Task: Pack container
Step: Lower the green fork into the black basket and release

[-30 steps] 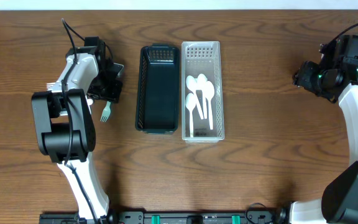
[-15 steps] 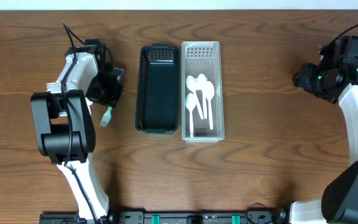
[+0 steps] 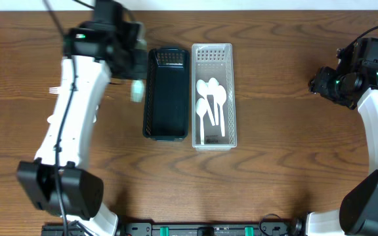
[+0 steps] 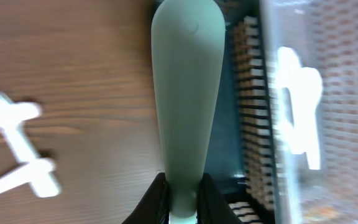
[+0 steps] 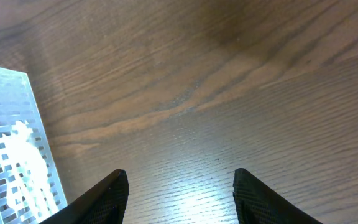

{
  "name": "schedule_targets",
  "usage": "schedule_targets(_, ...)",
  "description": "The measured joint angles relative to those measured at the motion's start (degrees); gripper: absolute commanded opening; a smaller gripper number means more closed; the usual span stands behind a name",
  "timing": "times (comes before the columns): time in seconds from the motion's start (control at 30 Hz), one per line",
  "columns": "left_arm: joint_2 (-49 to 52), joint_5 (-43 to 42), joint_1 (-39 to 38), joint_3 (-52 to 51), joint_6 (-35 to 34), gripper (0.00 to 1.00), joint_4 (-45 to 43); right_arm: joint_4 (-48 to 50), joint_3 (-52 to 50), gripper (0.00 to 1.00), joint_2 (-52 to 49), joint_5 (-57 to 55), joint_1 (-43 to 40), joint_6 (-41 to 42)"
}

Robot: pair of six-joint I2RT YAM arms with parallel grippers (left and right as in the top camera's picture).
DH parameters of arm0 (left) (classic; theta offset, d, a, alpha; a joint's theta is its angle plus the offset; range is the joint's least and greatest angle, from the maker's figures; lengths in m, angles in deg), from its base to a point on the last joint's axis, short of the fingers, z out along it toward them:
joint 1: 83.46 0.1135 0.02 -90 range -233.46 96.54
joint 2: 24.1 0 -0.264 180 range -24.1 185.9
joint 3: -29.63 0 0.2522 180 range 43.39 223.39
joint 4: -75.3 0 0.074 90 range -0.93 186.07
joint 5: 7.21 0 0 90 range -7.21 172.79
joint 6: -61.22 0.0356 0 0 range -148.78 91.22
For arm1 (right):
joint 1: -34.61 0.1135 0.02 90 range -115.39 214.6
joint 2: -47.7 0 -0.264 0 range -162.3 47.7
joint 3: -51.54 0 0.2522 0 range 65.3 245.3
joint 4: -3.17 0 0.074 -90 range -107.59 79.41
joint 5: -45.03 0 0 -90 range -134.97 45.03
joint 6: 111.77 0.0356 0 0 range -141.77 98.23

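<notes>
1. Left end effector (image 4: 182,196): jaws narrow, pinched on the end of a pale green utensil (image 4: 185,93). Only the handle shows in the wrist view, so I cannot tell whether it is a fork or a spoon.
2. The green utensil is at the left outer wall of the dark basket (image 3: 168,92), over the bench (image 3: 274,183) and not yet inside. It is blurred in the overhead view.
3. Dark basket: no cutlery visible in it, though its floor is dark and hard to read.
4. Clear basket (image 3: 228,134), touching the dark basket on its right: several white spoons (image 3: 210,105) lie in it. This part looks packed.
5. Three white pieces of cutlery (image 4: 8,115) lie on the bench, left of the arm and well apart from both baskets. They are too blurred to name.
6. Right end effector (image 5: 182,193): jaws wide, nothing between them, over bare bench well to the right of the baskets.
7. Judgement: roughly midway. Spoons are in. The green utensil needs placing, probably in the dark basket, and the white pieces are left to fetch.
</notes>
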Motion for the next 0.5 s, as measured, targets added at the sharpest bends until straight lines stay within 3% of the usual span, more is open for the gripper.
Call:
schedule_targets(0.23,8.44,0.33,-5.73,-1.51,-7.74,0.06,-1.09,-0.31,0.0,0.59,0.0,0.02,0.0,0.0)
schedule_targets(0.3,10.75,0.7,-5.79,-1.92,-8.81,0.17,-1.81,-0.7,0.0,0.59,0.0,0.0,0.0,0.02)
schedule_targets(0.4,12.63,1.25,-5.68,-2.21,-9.77,0.47,-3.5,-1.09,0.0,0.6,0.0,0.0,0.0,0.0)
schedule_targets(0.5,12.63,1.38,-5.51,-2.12,-10.38,0.51,-4.26,-1.51,0.0,0.6,0.0,0.0,0.0,0.0)
